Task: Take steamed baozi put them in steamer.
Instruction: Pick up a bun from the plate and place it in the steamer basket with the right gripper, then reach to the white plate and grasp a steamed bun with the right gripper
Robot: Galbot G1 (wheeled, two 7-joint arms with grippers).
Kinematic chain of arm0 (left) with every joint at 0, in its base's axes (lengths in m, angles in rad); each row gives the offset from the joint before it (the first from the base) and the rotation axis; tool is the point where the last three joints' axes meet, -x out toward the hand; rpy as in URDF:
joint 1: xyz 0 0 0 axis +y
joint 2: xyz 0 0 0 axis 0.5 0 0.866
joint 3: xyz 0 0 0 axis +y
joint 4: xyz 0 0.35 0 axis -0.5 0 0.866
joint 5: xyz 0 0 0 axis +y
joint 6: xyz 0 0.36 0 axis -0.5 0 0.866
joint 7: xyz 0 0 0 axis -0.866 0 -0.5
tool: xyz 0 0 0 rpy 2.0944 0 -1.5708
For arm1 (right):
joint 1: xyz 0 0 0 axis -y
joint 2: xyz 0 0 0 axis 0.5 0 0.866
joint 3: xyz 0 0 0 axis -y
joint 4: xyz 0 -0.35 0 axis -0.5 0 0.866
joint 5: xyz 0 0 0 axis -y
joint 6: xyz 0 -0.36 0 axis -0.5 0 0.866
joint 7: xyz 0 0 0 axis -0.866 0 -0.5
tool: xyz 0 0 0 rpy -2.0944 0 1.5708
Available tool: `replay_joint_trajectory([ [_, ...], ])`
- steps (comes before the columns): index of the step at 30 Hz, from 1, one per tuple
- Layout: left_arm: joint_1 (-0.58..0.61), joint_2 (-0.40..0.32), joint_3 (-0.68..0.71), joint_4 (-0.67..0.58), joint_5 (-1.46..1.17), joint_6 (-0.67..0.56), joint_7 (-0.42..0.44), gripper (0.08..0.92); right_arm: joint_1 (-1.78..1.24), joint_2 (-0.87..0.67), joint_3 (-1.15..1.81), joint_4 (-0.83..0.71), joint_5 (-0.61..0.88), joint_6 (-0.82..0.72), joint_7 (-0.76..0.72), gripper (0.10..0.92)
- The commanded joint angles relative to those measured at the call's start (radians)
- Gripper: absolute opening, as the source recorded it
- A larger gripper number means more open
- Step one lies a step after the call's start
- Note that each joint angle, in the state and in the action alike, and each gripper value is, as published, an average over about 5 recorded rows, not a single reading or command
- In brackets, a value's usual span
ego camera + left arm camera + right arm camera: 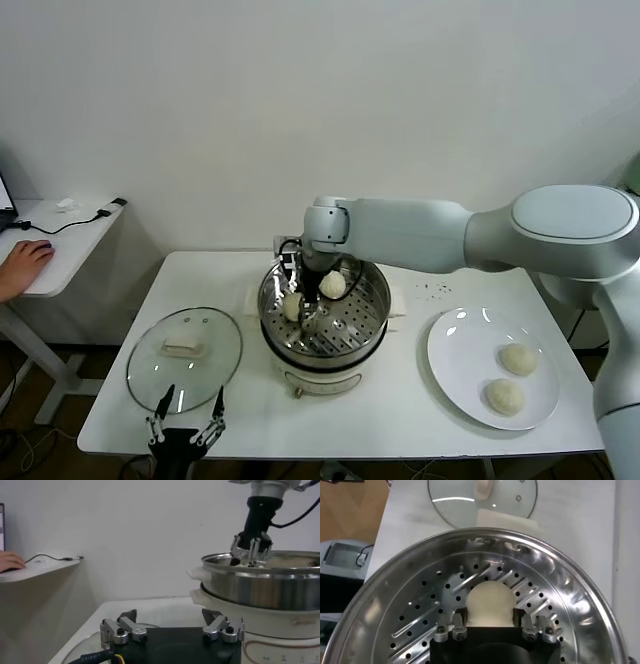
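The steamer [325, 312] stands mid-table, a shiny pot with a perforated tray on a cream base. My right gripper [303, 308] reaches down into it at the left side of the tray. In the right wrist view the gripper [489, 615] is opening around a cream-white baozi [490, 602] just at the tray, with a finger on each side. A second baozi [332, 285] lies at the back of the tray. Two more baozi [518, 359] [504, 396] lie on the white plate [450, 345] at the right. My left gripper [187, 425] is open and empty at the table's front left.
A round glass lid [185, 358] with a white handle lies flat left of the steamer, just beyond my left gripper. A side desk [60, 240] with a person's hand [22, 265] stands at the far left. The wall is close behind the table.
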Motion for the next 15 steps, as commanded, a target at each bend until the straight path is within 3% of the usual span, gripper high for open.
replay_joint_trajectory([
  [1, -0.009, -0.012, 0.006, 0.006, 0.014, 0.0, 0.0, 0.823, -0.009, 0.0, 0.011, 0.008, -0.005, -0.007, 0.005, 0.759],
  [5, -0.003, -0.01, 0.007, 0.01, 0.013, -0.006, -0.001, 0.823, 0.034, -0.041, 0.024, 0.05, 0.006, -0.006, 0.002, 0.817],
  [9, 0.0, -0.009, 0.009, 0.008, 0.013, -0.008, -0.002, 0.823, 0.105, -0.128, 0.026, 0.123, 0.015, 0.003, -0.004, 0.822],
  [15, 0.003, -0.011, 0.009, -0.005, 0.016, -0.016, -0.005, 0.823, 0.242, -0.381, 0.013, 0.325, 0.017, 0.058, -0.012, 0.823],
])
